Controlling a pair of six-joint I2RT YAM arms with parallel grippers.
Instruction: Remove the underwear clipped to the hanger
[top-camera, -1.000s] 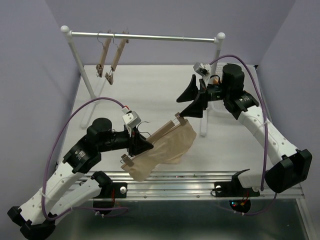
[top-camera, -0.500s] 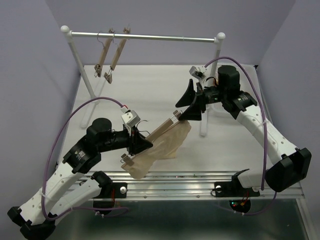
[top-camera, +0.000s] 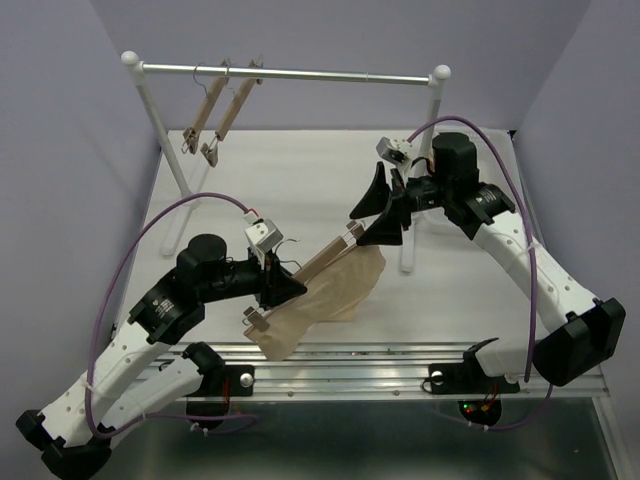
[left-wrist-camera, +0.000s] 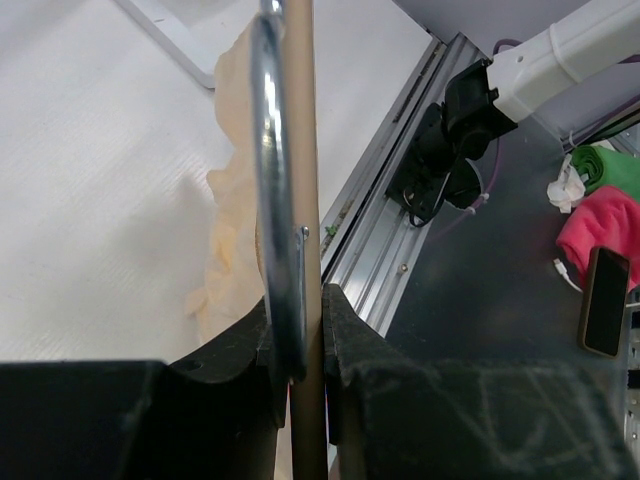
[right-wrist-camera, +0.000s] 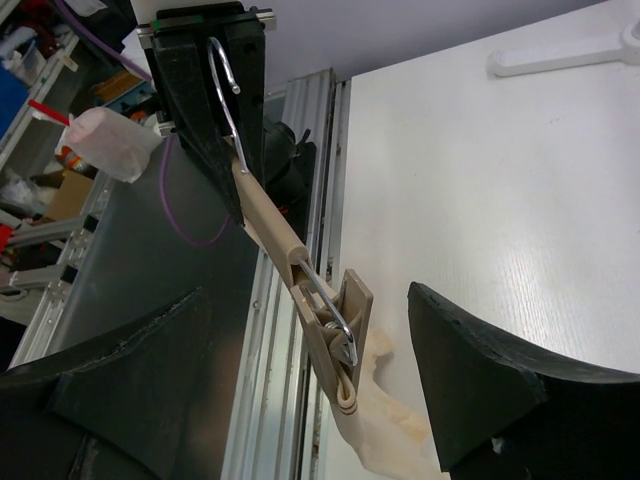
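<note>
The hanger (top-camera: 305, 272) is a light wooden bar held slanted above the table's front. My left gripper (top-camera: 283, 288) is shut on its middle, beside the wire hook. In the left wrist view its fingers (left-wrist-camera: 350, 340) pinch the bar (left-wrist-camera: 304, 150) and the hook (left-wrist-camera: 268, 140). The pale beige underwear (top-camera: 325, 298) hangs from the bar; it also shows in the left wrist view (left-wrist-camera: 235, 230). My right gripper (top-camera: 373, 212) is open, just past the far clip (top-camera: 352, 238). In the right wrist view the clip (right-wrist-camera: 345, 330) still pinches the underwear (right-wrist-camera: 395, 430) and sits between my open fingers (right-wrist-camera: 480, 370).
A white clothes rail (top-camera: 300, 72) stands at the back, with two empty wooden hangers (top-camera: 215, 115) at its left. Its right post and foot (top-camera: 408, 245) stand close behind my right gripper. An aluminium rail (top-camera: 350, 358) runs along the table's front edge.
My right gripper has moved a little toward the table's front and nearer to the hanger's far clip. The underwear's far corner has drawn in slightly. The left gripper still holds the hanger.
</note>
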